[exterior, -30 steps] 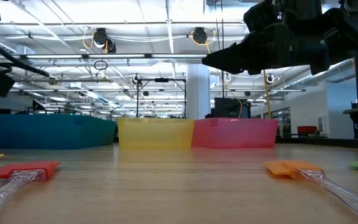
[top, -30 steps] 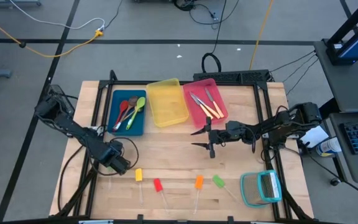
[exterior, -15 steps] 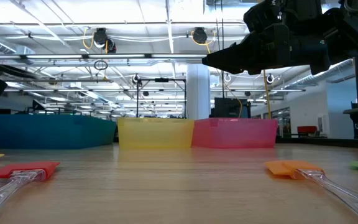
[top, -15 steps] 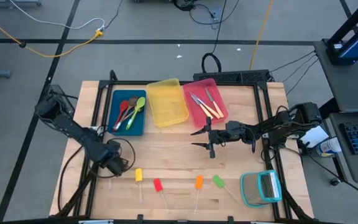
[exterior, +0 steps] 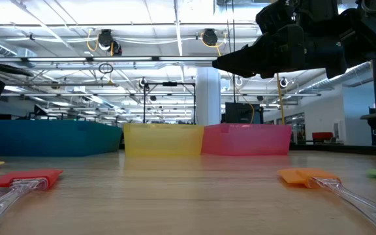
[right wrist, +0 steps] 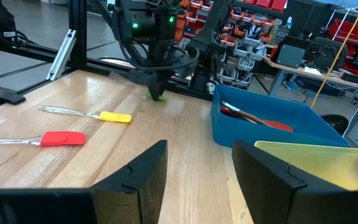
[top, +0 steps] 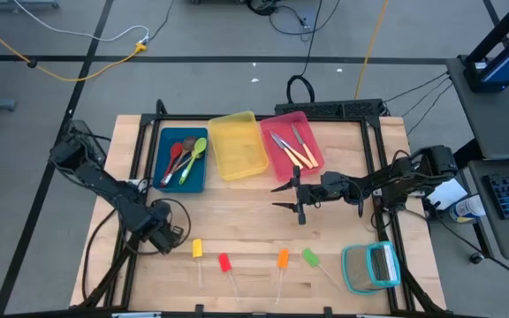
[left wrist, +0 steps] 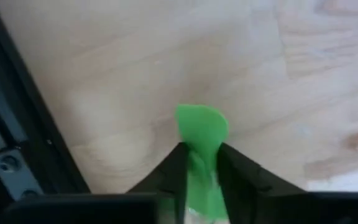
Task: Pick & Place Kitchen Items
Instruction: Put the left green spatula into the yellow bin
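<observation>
Handles of the four sticks along the bottom of the high view are clear and nearly vanish against the wood; only the heads read plainly: yellow stick (top: 197, 248), red stick (top: 224, 262), orange stick (top: 283, 258) and green stick (top: 311, 257). In the low view the left gripper does not show, and the right arm is only a dark mass at upper right.

Left gripper (top: 164, 237) sits low at the lower left of the table (top: 237, 212), just left of the yellow stick. Its wrist view shows both fingers (left wrist: 174, 171) pressed against a green utensil (left wrist: 201, 134), whose rounded tip sticks out past them over the bare wood; the rest of it is hidden, so its kind cannot be told. In the right wrist view the same green bit (right wrist: 158, 96) shows under that gripper's tip.

Right gripper (top: 290, 196) hangs above the table's middle, below the pink bin (top: 316, 161), fingers (right wrist: 138, 174) spread apart and holding nothing.

Spoons (top: 184, 157) lie in the blue bin (top: 168, 181) at upper left, knives (top: 292, 147) in the pink bin; the yellow bin (top: 235, 146) stands between.
</observation>
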